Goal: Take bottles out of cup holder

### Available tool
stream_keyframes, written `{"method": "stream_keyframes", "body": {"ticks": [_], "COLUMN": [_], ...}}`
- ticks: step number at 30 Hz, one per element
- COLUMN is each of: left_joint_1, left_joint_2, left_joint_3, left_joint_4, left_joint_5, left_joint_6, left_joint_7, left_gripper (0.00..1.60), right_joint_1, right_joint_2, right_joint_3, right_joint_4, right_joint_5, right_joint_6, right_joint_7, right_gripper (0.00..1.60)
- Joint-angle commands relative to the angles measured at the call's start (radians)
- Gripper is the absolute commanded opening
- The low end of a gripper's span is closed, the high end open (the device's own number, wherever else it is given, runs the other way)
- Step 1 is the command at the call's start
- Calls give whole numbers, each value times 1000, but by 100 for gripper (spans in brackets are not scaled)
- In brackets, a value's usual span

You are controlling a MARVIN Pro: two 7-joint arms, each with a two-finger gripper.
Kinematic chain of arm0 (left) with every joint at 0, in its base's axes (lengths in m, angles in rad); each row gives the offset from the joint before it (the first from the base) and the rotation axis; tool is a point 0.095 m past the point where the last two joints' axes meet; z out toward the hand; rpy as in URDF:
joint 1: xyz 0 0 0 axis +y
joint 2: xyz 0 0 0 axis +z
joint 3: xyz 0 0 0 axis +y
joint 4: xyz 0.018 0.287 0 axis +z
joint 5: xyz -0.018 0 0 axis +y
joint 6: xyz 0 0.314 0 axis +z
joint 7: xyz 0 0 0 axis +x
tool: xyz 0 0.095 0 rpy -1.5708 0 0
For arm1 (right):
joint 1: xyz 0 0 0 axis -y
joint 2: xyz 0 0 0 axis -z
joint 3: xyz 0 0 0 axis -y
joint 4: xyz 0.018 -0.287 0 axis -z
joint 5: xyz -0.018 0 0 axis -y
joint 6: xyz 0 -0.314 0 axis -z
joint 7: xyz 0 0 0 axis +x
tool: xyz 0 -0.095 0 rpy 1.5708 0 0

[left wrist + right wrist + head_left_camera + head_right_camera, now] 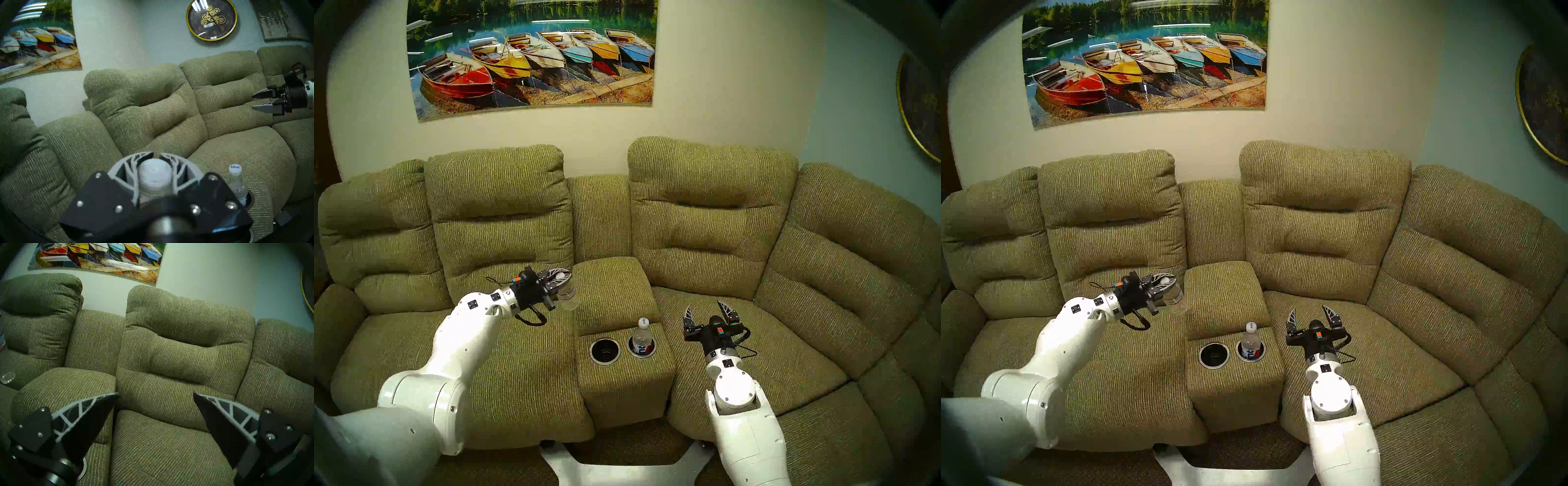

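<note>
Right up against the left wrist camera is the left claw (pixel 155 155), its ribbed grey fingers (pixel 181 167) wrapped tight around the neck of the bottle with the red-and-white label, just under the white cap, so that one is clearly out of the cup holder (pixel 622 349). From the head view the left claw (pixel 565 276) points level and the bottle (pixel 567 294) hangs below it in the air, up and to the left of the cup holder, over the seat next to the green fabric console (pixel 619 383). The cup holder's left recess (pixel 605 351) is bare, just the silver rim and black lining. The right recess (pixel 642 345) holds the other bottle (pixel 642 337), standing upright with its white cap on and the blue and red label partly sunk below the rim. The right claw (pixel 709 310) sits just right of the cup holder, over the other seat cushion, well apart from that bottle. Its fingers (pixel 88 414) are spread wide with nothing between them, only sofa (pixel 178 353) fabric showing in the gap. On the wall above the cup holder there's a boat picture (pixel 531 57), and a gold-rimmed gear clock (pixel 211 19) further right.
</note>
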Motion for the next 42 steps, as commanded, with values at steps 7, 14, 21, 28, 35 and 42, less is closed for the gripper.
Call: {"method": "stream_keyframes", "body": {"ticks": [7, 14, 21, 28, 35, 42], "left_joint_1": [65, -7, -50, -92, -115, -130], "left_joint_2": [-23, -57, -72, -86, -99, -108], "left_joint_3": [34, 73, 105, 134, 155, 168], "left_joint_4": [88, 237, 313, 368, 418, 453], "left_joint_5": [126, 209, 266, 312, 346, 367], "left_joint_6": [-100, -179, -192, -174, -156, -144], "left_joint_7": [163, 269, 337, 396, 456, 498], "left_gripper": [0, 0, 0, 0, 0, 68], "right_joint_1": [6, 6, 8, 8, 9, 9], "right_joint_2": [3, 3, 3, 3, 3, 3], "right_joint_3": [-2, -2, -2, -2, -3, -3], "right_joint_4": [-24, -24, -21, -20, -19, -19], "right_joint_5": [-1, -1, -1, -1, -1, 0], "right_joint_6": [-3, -3, -4, -5, -5, -5], "right_joint_7": [3, 3, 3, 2, 2, 2], "right_gripper": [160, 160, 160, 160, 160, 160]}}
